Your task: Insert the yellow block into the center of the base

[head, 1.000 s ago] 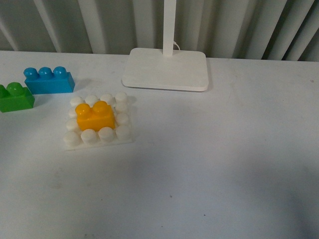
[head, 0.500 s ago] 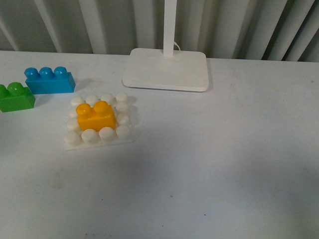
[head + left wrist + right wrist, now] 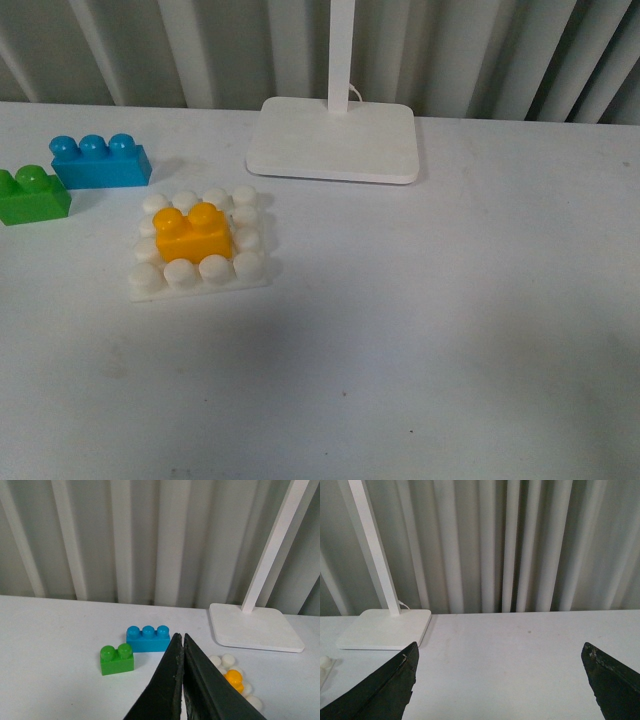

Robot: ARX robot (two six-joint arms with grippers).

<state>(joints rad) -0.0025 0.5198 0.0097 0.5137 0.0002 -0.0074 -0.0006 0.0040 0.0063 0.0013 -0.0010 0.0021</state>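
Observation:
The yellow block (image 3: pixel 192 232) sits on the middle of the white studded base (image 3: pixel 250 280), left of centre on the table. Neither gripper shows in the front view. In the left wrist view my left gripper (image 3: pixel 180 639) is shut and empty, raised above the table, with the yellow block (image 3: pixel 234 679) and base studs (image 3: pixel 227 660) just beside its fingers. In the right wrist view my right gripper (image 3: pixel 500 652) is open and empty over bare table; a corner of the base (image 3: pixel 324 666) shows at the edge.
A blue three-stud brick (image 3: pixel 98 162) and a green two-stud brick (image 3: pixel 32 195) lie left of the base. A smooth white slab with an upright pole (image 3: pixel 335 140) stands behind it. Grey curtains hang behind the table.

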